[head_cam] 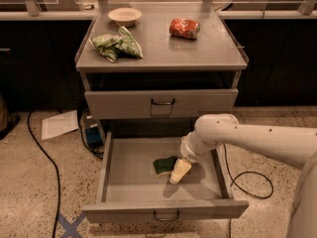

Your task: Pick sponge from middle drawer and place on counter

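The sponge [163,165], dark green over yellow, lies on the floor of the open middle drawer [129,178], near its centre. My gripper [179,171] reaches down into the drawer from the right on a white arm and sits right against the sponge's right side. It does not hold the sponge. The counter [163,51] is the grey cabinet top above.
On the counter lie light-green snack bags [116,44], a pale bowl [124,16] and a crumpled red can [184,28]. The upper drawer [161,103] is shut. On the floor are a paper sheet [59,124], a black cable [39,148] and blue tape [69,227].
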Tool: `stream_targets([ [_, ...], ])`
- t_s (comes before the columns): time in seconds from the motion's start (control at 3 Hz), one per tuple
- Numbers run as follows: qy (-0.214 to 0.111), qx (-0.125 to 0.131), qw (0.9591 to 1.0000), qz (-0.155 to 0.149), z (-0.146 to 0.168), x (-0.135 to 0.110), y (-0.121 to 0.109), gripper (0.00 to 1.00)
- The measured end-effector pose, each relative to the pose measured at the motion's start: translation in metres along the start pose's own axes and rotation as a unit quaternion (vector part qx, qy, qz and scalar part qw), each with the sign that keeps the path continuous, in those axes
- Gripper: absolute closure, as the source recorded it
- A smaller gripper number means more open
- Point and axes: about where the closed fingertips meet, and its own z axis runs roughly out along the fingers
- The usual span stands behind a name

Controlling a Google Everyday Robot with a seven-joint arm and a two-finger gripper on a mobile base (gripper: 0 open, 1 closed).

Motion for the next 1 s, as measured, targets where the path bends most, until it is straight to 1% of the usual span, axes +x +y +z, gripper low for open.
stream_targets([
  [0.33, -0.008, -0.008, 0.9999, -0.001, 0.012, 0.004, 0.002, 0.00],
  [0.67, -0.038, -0.017, 0.9991, -0.002, 0.048, -0.002, -0.009, 0.00],
  [1.0, -0.074, -0.031, 0.9968, -0.002, 0.095, -0.017, -0.022, 0.00],
])
